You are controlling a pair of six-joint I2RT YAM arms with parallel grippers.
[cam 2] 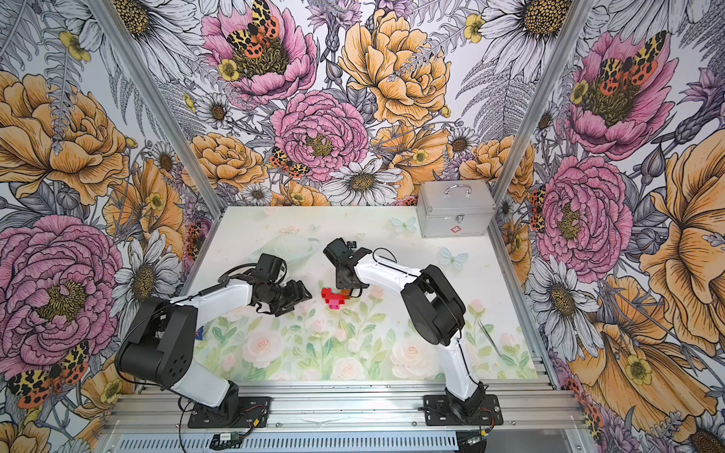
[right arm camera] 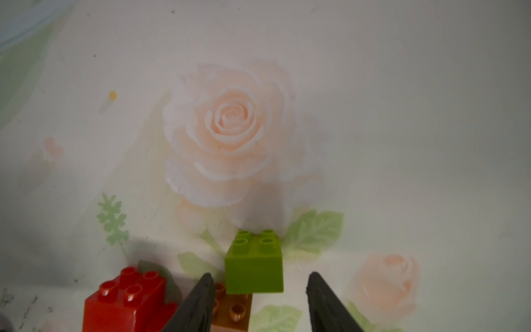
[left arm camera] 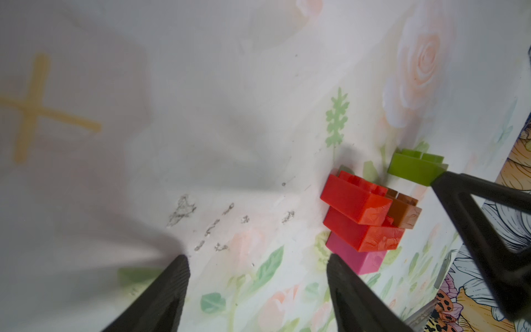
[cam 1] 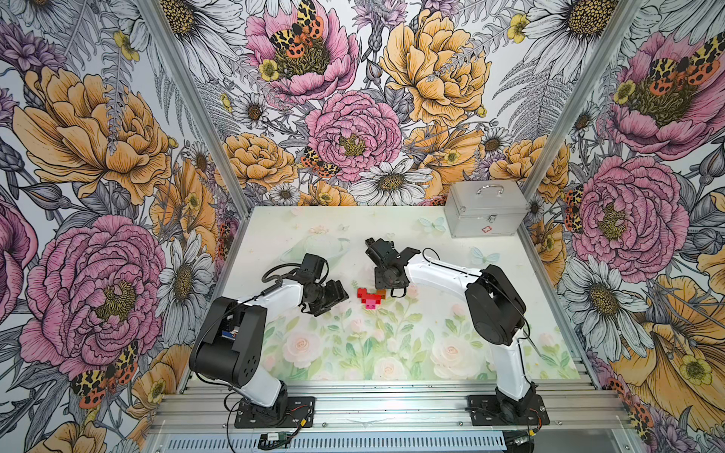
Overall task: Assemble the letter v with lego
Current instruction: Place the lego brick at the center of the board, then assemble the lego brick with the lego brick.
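The lego lies mid-table as a joined figure shaped like the letter v (cam 1: pixel 370 296), also seen in the other top view (cam 2: pixel 334 297). Its point is a pink brick (left arm camera: pixel 362 260). Two red bricks (left arm camera: pixel 357 202) step up one arm. An orange-brown brick (right arm camera: pixel 234 309) forms the other arm, with a lime-green brick (right arm camera: pixel 254 266) apart from it. My right gripper (right arm camera: pixel 258 277) hangs over the green brick, open, its fingers either side and the right one clearly apart. My left gripper (left arm camera: pixel 257 263) is open and empty beside the pink brick; in a top view it (cam 1: pixel 340 295) sits left of the figure.
A silver metal case (cam 1: pixel 486 210) stands at the back right corner. Aluminium posts and flowered walls close in the table on three sides. The arms' bases sit on the metal rail (cam 1: pixel 392 404) at the front.
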